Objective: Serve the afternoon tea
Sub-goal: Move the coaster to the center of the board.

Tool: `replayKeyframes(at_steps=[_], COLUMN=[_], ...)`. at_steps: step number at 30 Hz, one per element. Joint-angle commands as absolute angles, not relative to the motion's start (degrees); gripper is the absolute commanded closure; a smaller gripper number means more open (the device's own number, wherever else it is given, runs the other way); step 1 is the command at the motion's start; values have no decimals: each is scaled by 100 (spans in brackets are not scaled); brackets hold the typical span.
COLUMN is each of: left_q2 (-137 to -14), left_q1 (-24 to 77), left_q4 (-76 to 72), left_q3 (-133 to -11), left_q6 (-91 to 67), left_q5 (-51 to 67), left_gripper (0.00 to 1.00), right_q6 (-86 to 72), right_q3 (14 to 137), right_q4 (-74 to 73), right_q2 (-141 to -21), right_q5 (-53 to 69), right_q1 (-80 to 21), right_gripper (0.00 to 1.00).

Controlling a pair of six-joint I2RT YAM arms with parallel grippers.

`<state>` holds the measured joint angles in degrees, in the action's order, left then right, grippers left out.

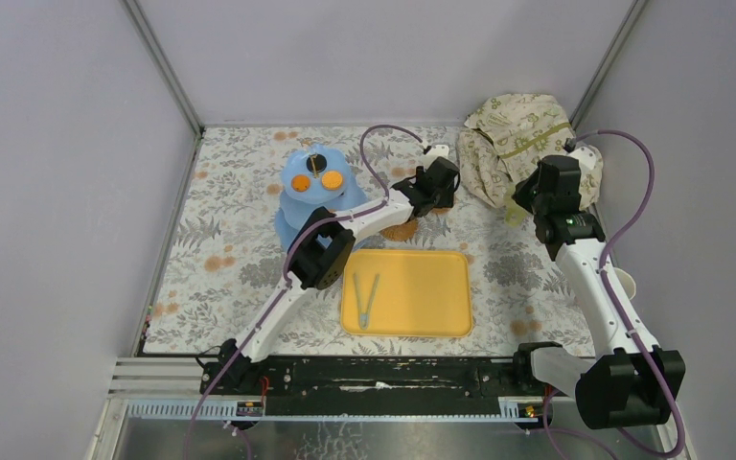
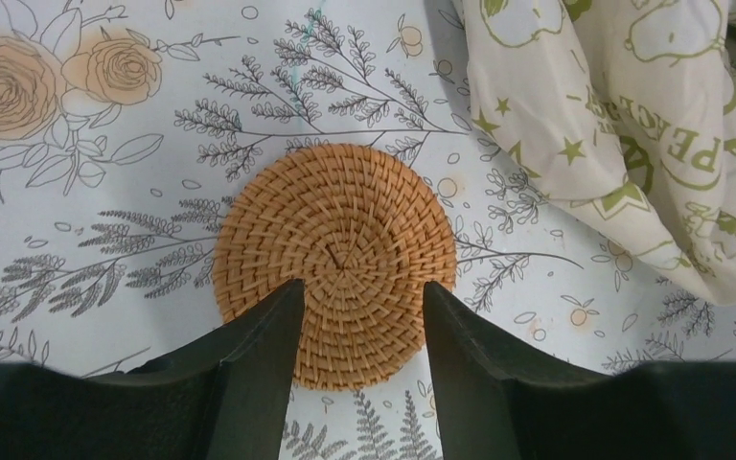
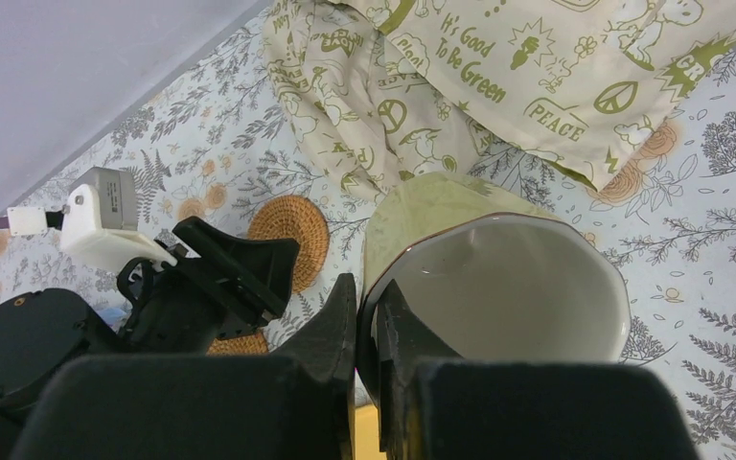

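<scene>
The light-blue stand (image 1: 309, 196) holds orange pastries (image 1: 332, 179) on its top tier. My left gripper (image 2: 362, 287) is open and hovers just above a round woven coaster (image 2: 335, 249), its fingertips over the coaster's near half. A second coaster (image 1: 401, 230) lies partly under the left arm. My right gripper (image 3: 369, 297) is shut on the rim of a pale cup (image 3: 503, 283), one finger inside and one outside. It holds the cup near the cream cloth, beside the left gripper (image 3: 220, 278). Both coasters show in the right wrist view (image 3: 292, 225) (image 3: 240, 342).
The cream cloth with green print (image 1: 517, 144) is bunched at the back right. A yellow tray (image 1: 422, 316) with tongs (image 1: 366, 297) lies at the front centre. Another pale cup-like object (image 1: 630, 283) sits partly hidden behind the right arm. Walls close in on both sides.
</scene>
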<state>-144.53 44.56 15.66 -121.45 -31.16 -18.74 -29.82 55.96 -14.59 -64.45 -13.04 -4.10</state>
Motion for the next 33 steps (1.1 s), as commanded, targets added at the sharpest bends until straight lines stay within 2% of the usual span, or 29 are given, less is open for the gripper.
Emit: replayKeyframes(at_steps=[1,15,33], left_q2=[-14572,-14540,-14221], left_q1=[4417,4572,4849], left_q4=[1660,2311,2327], left_q3=[-12570,-12370,-11526], left_q6=[-3139,-3490,-3707], left_q5=[-1621,-1532,-1604], left_gripper=[44,46,47], right_q6=[-2943,-2918,-2873], right_q3=[5741,5705,5722], right_q4=[-648,-714,-868], right_q2=[-6321,-6166,-6023], right_q5=[-1527,-1522,-1553], right_q1=[-404,-404,-404], right_gripper=[100,100,100])
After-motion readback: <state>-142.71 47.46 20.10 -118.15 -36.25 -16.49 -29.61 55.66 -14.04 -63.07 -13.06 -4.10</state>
